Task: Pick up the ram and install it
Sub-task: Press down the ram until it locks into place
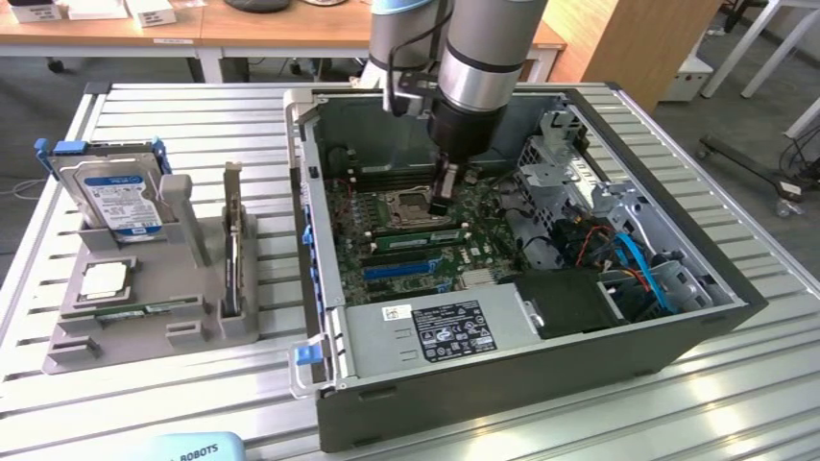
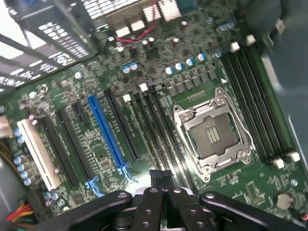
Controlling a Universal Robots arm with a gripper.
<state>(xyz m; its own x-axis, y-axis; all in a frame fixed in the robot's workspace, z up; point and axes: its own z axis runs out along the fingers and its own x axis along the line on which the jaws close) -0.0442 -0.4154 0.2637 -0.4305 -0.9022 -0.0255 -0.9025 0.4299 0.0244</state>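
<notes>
You see an open PC case (image 1: 513, 384) in the middle of the exterior frame, its motherboard (image 2: 159, 110) showing an empty CPU socket (image 2: 211, 137) and a blue slot (image 2: 108, 134). At left, a grey holder (image 1: 141, 317) carries a hard drive (image 1: 122, 197) and a CPU (image 1: 103, 280).

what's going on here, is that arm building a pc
Roughly, yes. The robot arm reaches into the open computer case, its shut gripper down at the memory slots beside the empty CPU socket, near a ram stick there. A hard drive and CPU chip sit in the grey holder.
</notes>
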